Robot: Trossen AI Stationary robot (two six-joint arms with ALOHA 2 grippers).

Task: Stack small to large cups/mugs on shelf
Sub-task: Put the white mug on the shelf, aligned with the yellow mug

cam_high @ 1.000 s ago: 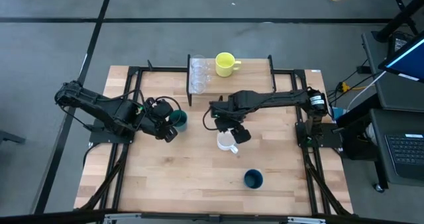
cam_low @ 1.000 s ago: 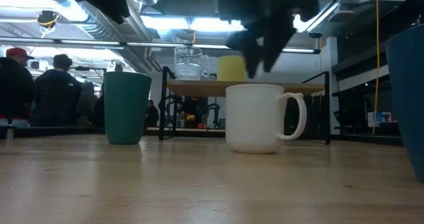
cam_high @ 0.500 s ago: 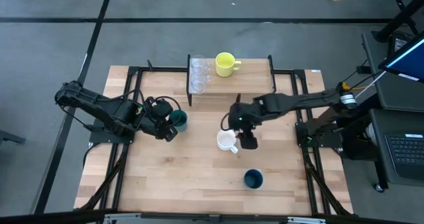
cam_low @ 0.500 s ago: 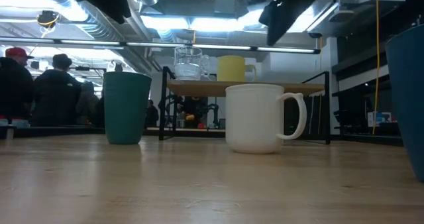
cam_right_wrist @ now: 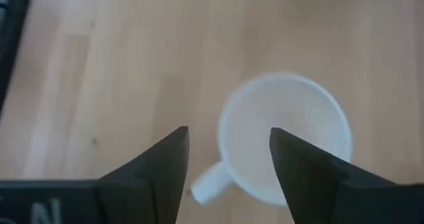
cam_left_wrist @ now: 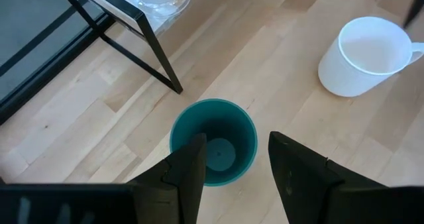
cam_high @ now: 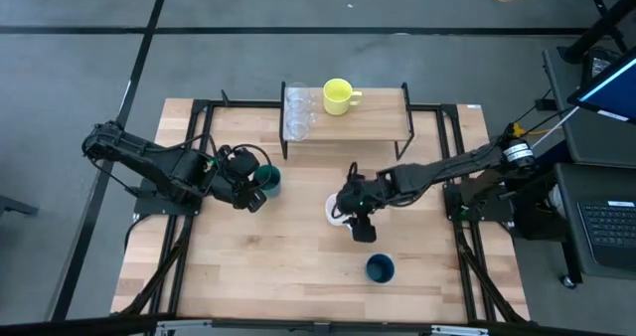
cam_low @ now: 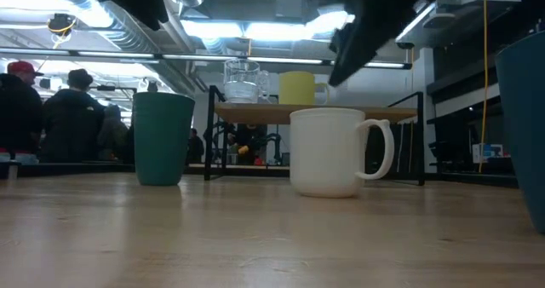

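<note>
A white mug [cam_high: 339,210] [cam_low: 328,152] stands upright on the tabletop, its handle [cam_right_wrist: 212,181] to one side. My right gripper [cam_high: 357,223] [cam_right_wrist: 228,154] hovers open above it, slanting down, touching nothing. The teal cup [cam_high: 267,180] [cam_left_wrist: 213,142] stands left of it, with my left gripper [cam_high: 252,188] [cam_left_wrist: 235,168] open above its mouth and clear of it. On the shelf [cam_high: 370,119] [cam_low: 315,112] stand the clear cups [cam_high: 298,112] and a yellow mug [cam_high: 338,95]. A navy cup [cam_high: 379,268] stands near the table's front.
The shelf's black legs [cam_left_wrist: 154,52] stand close behind the teal cup. The black frame rails [cam_high: 184,227] run along both sides of the table. Bare wood lies at the front left. People stand in the room beyond the table [cam_low: 51,109].
My right gripper has swung from the white mug's far side toward the table's near edge and rolled about its own line, staying open above the mug. The mug has kept its place.
</note>
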